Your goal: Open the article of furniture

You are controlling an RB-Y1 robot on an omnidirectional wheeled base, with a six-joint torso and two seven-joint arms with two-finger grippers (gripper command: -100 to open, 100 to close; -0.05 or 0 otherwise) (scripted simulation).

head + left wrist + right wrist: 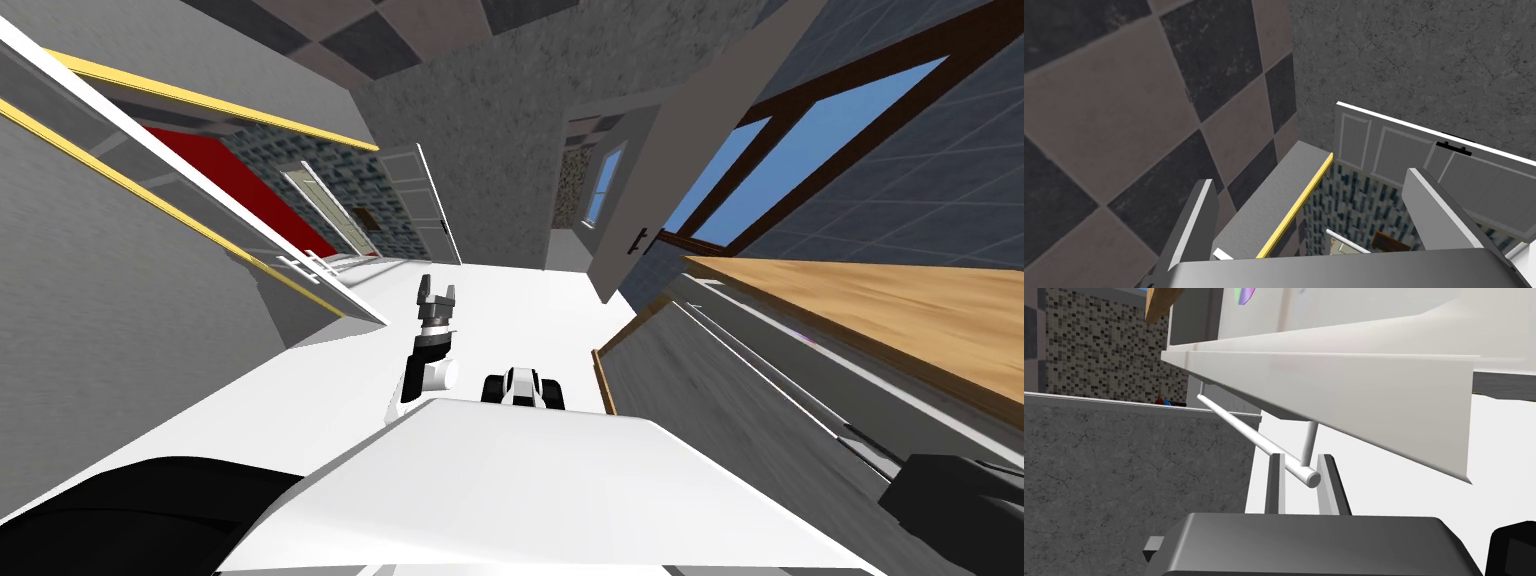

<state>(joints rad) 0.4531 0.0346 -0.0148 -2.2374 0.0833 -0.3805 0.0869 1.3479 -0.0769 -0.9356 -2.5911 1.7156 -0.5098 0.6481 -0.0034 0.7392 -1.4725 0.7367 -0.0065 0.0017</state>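
Note:
A cabinet with a wooden top [900, 310] runs along my right side. Its white drawer front [1334, 383] carries a long thin white bar handle [1249, 430] on short posts. My right gripper [1300, 480] is open around the near end of that bar, one finger on each side. In the head view the gripper's dark body [950, 500] sits low against the cabinet front, by the handle [780, 385]. How far the drawer stands out I cannot tell. My left gripper [437, 297] is raised in front of my chest, open [1314, 200] and holding nothing.
A rough grey wall stands well beyond the right gripper. An open grey door [640, 190] with a dark handle stands ahead on the right, next to a window [800, 150]. A grey wall with yellow trim [120, 270] lines my left. White floor [520, 300] stretches ahead.

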